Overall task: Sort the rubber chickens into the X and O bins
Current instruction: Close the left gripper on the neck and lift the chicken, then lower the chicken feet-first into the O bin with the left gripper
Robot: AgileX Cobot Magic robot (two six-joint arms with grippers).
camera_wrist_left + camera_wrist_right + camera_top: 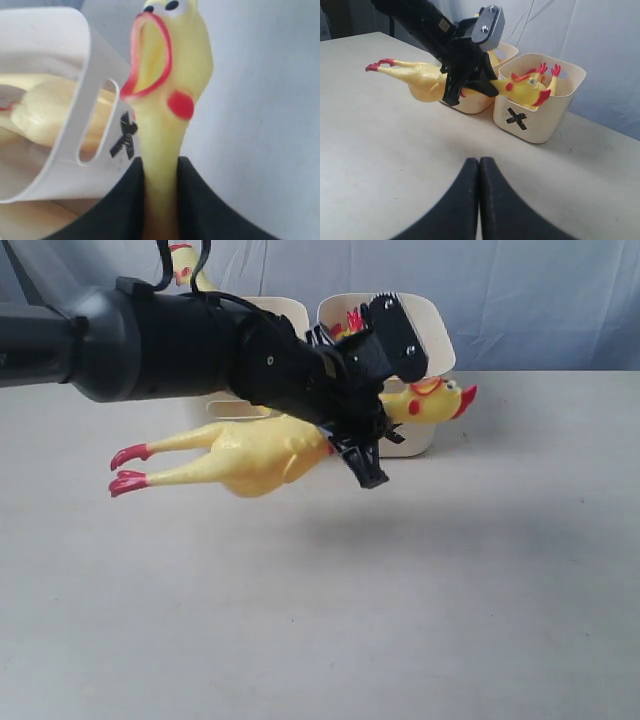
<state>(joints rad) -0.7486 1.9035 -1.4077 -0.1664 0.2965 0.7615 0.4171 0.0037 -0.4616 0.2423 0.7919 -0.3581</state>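
My left gripper (pixel 372 425) is shut on the neck of a large rubber chicken (pixel 260 455), which hangs level in the air. Its red feet point left and its head (pixel 435 400) is in front of the bins. The left wrist view shows the neck clamped between the black fingers (pixel 120 210), with the open-beaked head (pixel 167 60) beside the X bin (pixel 65 165). The X bin (pixel 547 120) holds another chicken, its red feet (pixel 548 68) sticking up. The second cream bin (pixel 477 102) stands beside it, its mark hidden. My right gripper (pixel 479 162) is shut and empty, high over the table.
A further chicken (pixel 185 262) pokes up behind the left arm near the left-hand bin (pixel 285 312). The thick black left arm (pixel 170 345) spans the left half of the exterior view. A pale cloth backdrop (pixel 540 300) hangs behind the bins.
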